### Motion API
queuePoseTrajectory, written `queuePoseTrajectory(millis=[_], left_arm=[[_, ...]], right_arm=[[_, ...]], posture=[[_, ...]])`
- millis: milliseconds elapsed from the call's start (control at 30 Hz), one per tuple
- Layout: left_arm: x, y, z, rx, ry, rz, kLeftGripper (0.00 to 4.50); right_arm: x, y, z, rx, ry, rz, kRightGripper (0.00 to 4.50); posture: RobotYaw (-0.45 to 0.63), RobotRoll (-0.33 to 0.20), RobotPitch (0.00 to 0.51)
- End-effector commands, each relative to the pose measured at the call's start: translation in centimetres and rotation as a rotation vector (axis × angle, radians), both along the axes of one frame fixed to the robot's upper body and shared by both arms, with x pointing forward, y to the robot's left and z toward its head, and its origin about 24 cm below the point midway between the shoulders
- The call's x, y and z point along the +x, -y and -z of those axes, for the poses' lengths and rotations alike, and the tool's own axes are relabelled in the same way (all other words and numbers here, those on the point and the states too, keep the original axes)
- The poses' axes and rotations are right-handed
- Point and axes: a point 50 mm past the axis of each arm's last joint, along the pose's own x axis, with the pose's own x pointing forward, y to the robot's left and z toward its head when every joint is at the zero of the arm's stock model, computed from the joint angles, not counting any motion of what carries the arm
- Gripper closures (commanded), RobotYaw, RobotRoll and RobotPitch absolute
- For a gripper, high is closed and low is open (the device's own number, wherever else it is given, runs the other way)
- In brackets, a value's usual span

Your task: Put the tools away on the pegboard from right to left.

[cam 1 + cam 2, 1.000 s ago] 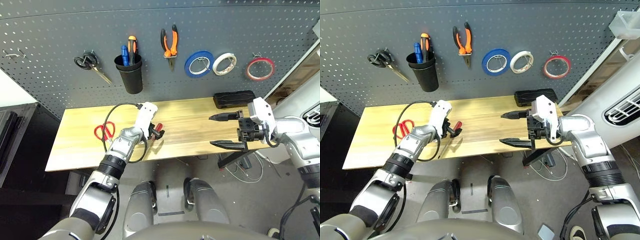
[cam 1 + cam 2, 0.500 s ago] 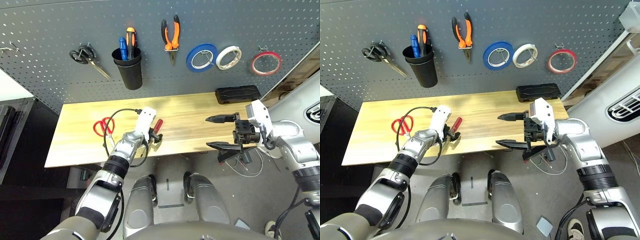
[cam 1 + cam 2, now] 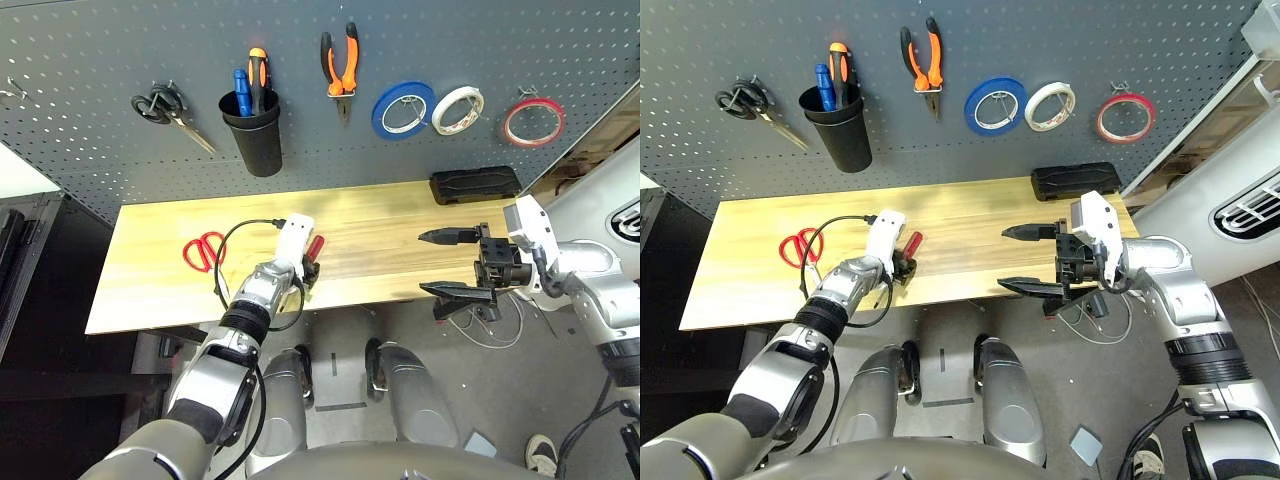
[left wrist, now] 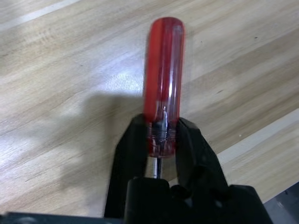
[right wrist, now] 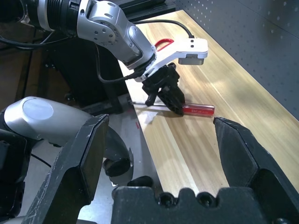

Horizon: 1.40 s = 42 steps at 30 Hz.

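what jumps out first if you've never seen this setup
The left gripper has its jaws closed around the red-handled screwdriver lying on the wooden table. Behind it, the pegboard carries pliers, three tape rings and a black cup, while red scissors lie at the table's left.

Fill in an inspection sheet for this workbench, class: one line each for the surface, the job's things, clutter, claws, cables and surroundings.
Surface: wooden table, pale planks.
Job's things: red tape ring and orange-and-black pliers hang on the pegboard; red-handled screwdriver and red-handled scissors lie on the table.
Clutter: black case at the table's back right; on the pegboard, blue tape roll, white tape roll, black-handled scissors, black cup holding two screwdrivers.
Claws: left claw closed around the screwdriver's handle base; right claw open, apart from everything.
Cables: black cable looping by the left wrist.
Surroundings: grey floor below, dark cabinet at the left.
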Motion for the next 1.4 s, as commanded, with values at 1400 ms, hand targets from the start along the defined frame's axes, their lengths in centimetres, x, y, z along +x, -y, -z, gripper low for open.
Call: queuePoseTrajectory(millis=[1400], left_arm=[[-7.6,-7.9,-20.1,-0.135,0.926,0.139,3.67]], right_arm=[[2.7,3.9,-4.3,0.138,0.190,-0.011,0.00]], posture=[[-0.05,0.000,0.150]])
